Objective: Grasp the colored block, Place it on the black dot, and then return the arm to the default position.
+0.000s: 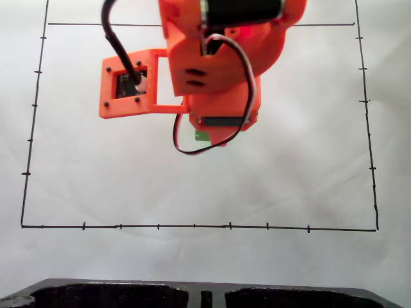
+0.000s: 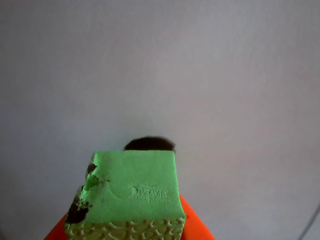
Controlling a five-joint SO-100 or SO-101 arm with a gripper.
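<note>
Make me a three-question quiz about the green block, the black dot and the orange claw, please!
1. In the wrist view, where is the black dot?
A. peeking out just behind the block
B. far off to the right
C. on top of the block

2. What colour is the block?
A. red
B. green
C. blue

3. What is the claw doing?
A. hanging open
B. lying flat on the paper
C. holding the block

Answers: 1 A, a dark arc shows past its far edge. 2 B, it is bright green. 3 C, orange fingers flank the block.

White paper (image 1: pixel 192 186), black ruled border (image 1: pixel 192 226), dark tray (image 1: pixel 128 295) below.
</note>
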